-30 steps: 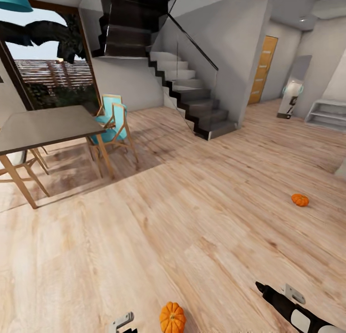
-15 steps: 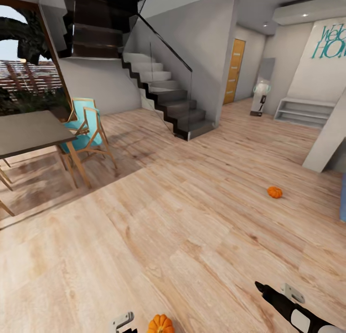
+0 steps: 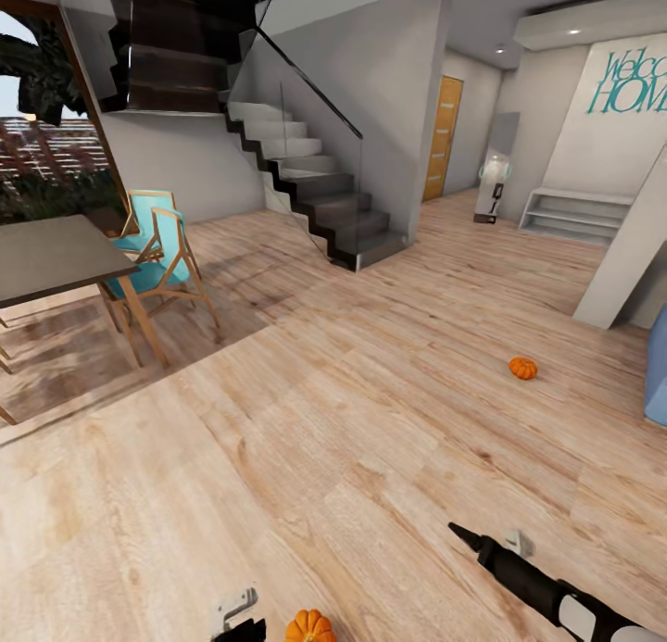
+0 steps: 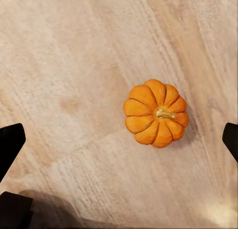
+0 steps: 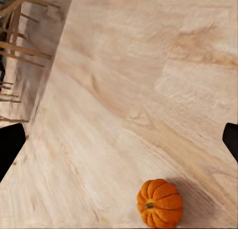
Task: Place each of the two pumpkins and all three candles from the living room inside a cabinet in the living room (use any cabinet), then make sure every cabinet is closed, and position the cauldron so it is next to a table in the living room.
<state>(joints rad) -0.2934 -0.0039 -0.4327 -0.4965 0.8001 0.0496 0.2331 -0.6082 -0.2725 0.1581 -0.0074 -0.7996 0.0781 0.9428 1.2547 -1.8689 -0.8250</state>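
Note:
One small orange pumpkin (image 3: 309, 626) lies on the wood floor at the near edge of the head view, between my two arms. My left gripper (image 3: 239, 616) hangs just left of it. In the left wrist view the same pumpkin (image 4: 156, 113) sits on the floor below the open left gripper (image 4: 119, 142), nearer one finger, untouched. A second pumpkin (image 3: 522, 368) rests on the floor farther off to the right. My right gripper (image 3: 472, 542) reaches forward over the floor, open (image 5: 119, 142), with a pumpkin (image 5: 159, 202) below it. The candles, cauldron and cabinet are out of view.
A grey dining table (image 3: 46, 258) with wooden legs and a teal chair (image 3: 157, 253) stand at the left. Dark stairs (image 3: 315, 197) rise at the back. White open shelving (image 3: 574, 216), a slanted pillar (image 3: 625, 262) and a blue seat edge (image 3: 658, 364) are at the right.
The camera has turned right, so the whole room has slid left and the near pumpkin has dropped to the bottom edge. My right arm has stretched forward and to the left.

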